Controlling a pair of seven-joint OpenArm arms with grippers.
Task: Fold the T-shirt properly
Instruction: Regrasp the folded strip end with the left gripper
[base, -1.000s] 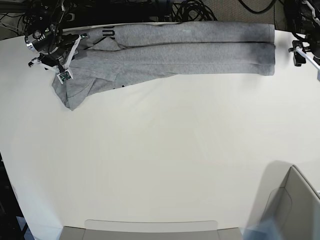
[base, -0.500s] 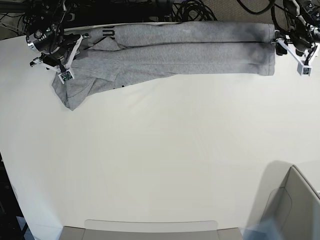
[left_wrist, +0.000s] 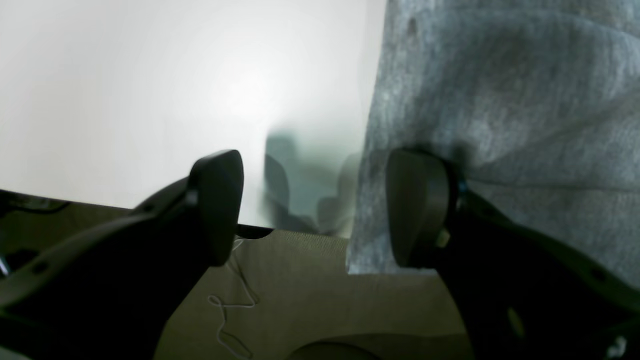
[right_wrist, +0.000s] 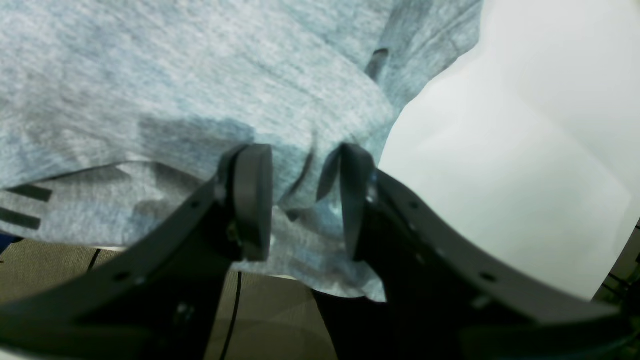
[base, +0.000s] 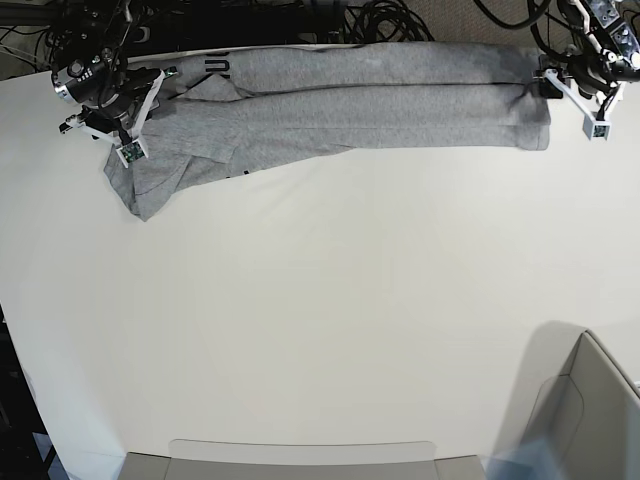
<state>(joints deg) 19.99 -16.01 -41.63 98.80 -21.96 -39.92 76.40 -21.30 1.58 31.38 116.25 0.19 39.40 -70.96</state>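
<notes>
The left gripper, a pair of black curved fingers, stands wide apart and grasps nothing: one finger lies over the end hem of the heather-grey cotton T-shirt, the other hangs over bare white table near its far rim. In the base view this gripper sits at about 2 o'clock. The right gripper, at about 10 o'clock in the base view, has its black fingers partly closed with nothing pinched between them, above the grey cloth at the shirt's other end.

The shirt lies as a long narrow band along the table's far edge, from 10 to 2 o'clock, with some cloth overhanging that rim in both wrist views. Everything from the band toward 6 o'clock is open white tabletop. The band shows lengthwise folds, plain grey uppermost; black block lettering peeks out near the right gripper, where a loose flap spreads toward 8 o'clock.
</notes>
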